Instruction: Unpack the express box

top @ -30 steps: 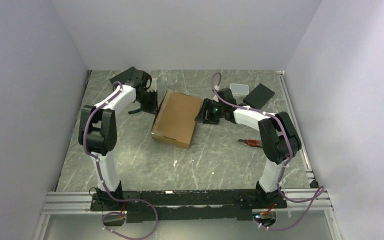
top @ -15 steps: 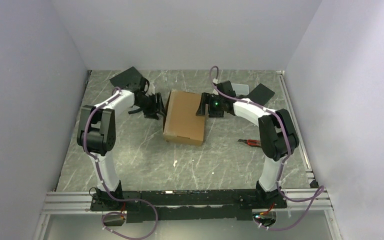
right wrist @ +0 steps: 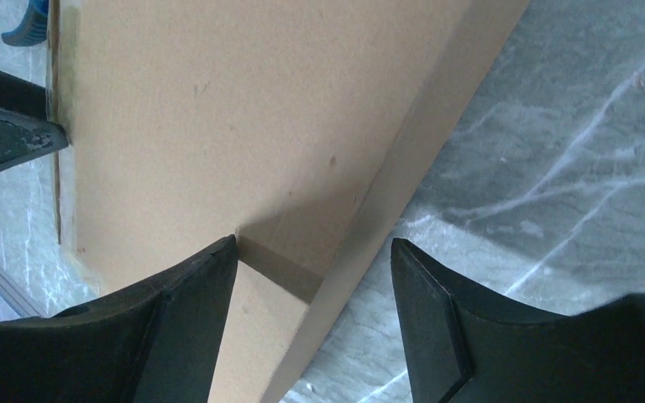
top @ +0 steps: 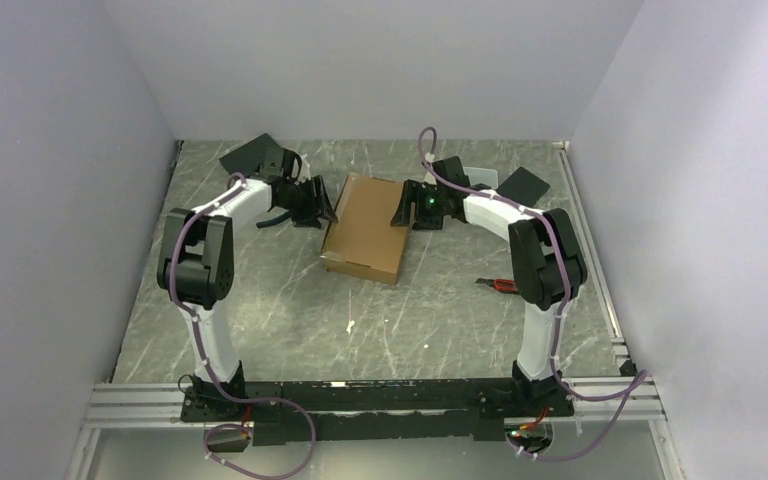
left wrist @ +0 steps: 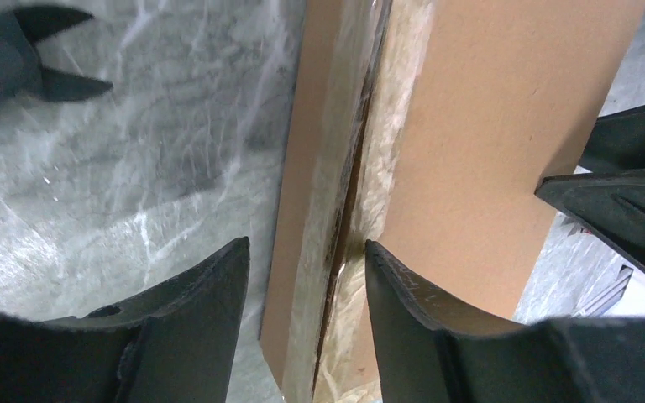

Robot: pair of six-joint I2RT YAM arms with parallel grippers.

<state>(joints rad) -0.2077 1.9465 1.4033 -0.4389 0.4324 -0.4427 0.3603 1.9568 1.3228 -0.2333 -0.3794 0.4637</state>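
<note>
Table: grey marbled top (top: 260, 310), pale walls on three sides.

Left black block: flat and dark (top: 250, 153), at the far left, just behind the left arm's wrist.

Left gripper: at the box's left long edge, towards its far end (top: 318, 206). In the wrist view (left wrist: 306, 256) the jaws are spread wide and the fingers (left wrist: 201, 306) straddle that edge, one tip on the table side and the other over the lid. Cannot tell whether either pad presses the cardboard.

White scrap: small fleck (top: 349, 327) on the table, nearer the bases than the box and apart from it.

Express box: plain brown and flat (top: 365, 228), mid-table, lid down. Its long axis runs near to far, slightly skewed. The far half sits between the two grippers. The left wrist view (left wrist: 487, 126) shows a seam along the side covered by wrinkled clear tape (left wrist: 340, 168). The right wrist view (right wrist: 218, 126) shows the lid face and one corner.

Right gripper: at the box's right long edge, far end (top: 403, 208). In the wrist view (right wrist: 315, 252) the jaws are wide apart with the box's long edge between the fingers (right wrist: 437, 319). Contact cannot be told.

White case: pale sliver (top: 477, 176), mostly hidden behind the right arm.

Right black block: flat (top: 522, 186), far right, just beside the case.

Red-and-black tool: small (top: 500, 285), on the table next to the right arm's elbow, well apart from the box.
</note>
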